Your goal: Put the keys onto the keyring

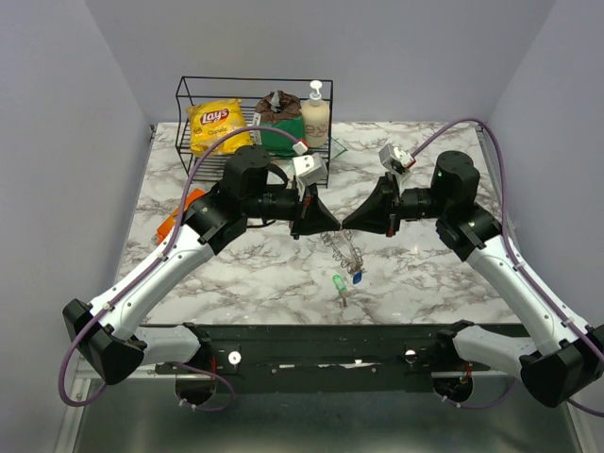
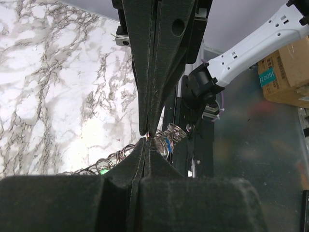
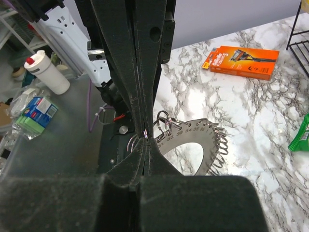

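The keyring (image 1: 344, 248) is a curved, numbered metal plate edged with a row of wire rings like a coil. It hangs just under my two grippers and shows in the right wrist view (image 3: 193, 140) and the left wrist view (image 2: 120, 155). My left gripper (image 1: 326, 225) and right gripper (image 1: 346, 225) meet tip to tip above mid-table. Both are shut, pinching one of its rings. A red glint shows between the tips; the red key is otherwise hidden. A blue key (image 1: 357, 276) hangs among the rings (image 2: 167, 144). A green key (image 1: 339, 283) lies on the marble.
A black wire basket (image 1: 184, 94) at the back holds a yellow Lay's bag (image 1: 213, 125), a green pack and a soap bottle (image 1: 315, 111). An orange razor packet (image 3: 246, 62) lies at the table's left side (image 1: 179, 215). The marble table's front edge (image 1: 340, 323) is near.
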`<action>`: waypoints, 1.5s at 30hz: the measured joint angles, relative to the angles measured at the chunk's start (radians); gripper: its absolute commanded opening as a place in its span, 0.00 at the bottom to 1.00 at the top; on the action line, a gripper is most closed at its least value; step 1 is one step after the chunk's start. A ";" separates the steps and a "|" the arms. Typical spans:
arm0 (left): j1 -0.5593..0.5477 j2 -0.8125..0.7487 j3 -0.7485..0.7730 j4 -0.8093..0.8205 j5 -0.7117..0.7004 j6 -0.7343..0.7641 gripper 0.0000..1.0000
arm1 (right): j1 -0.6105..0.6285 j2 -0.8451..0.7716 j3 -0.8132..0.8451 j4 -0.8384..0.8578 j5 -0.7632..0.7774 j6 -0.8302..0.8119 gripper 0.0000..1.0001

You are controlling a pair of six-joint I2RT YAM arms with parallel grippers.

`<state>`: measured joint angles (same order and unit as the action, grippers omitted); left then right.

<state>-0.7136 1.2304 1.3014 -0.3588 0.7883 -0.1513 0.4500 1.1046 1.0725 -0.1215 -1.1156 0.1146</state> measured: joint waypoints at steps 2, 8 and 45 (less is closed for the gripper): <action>-0.002 0.000 0.000 0.004 0.000 0.000 0.00 | 0.000 -0.008 -0.004 0.000 0.000 -0.005 0.01; -0.008 -0.001 -0.011 0.019 -0.002 -0.003 0.19 | 0.000 -0.021 -0.014 -0.001 0.000 -0.014 0.01; 0.043 -0.143 -0.049 0.093 0.003 0.047 0.49 | 0.001 -0.103 -0.032 0.212 -0.039 0.146 0.01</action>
<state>-0.6701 1.0870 1.2526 -0.2657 0.7914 -0.1047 0.4507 1.0012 1.0405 0.0910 -1.1542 0.2604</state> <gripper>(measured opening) 0.516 0.010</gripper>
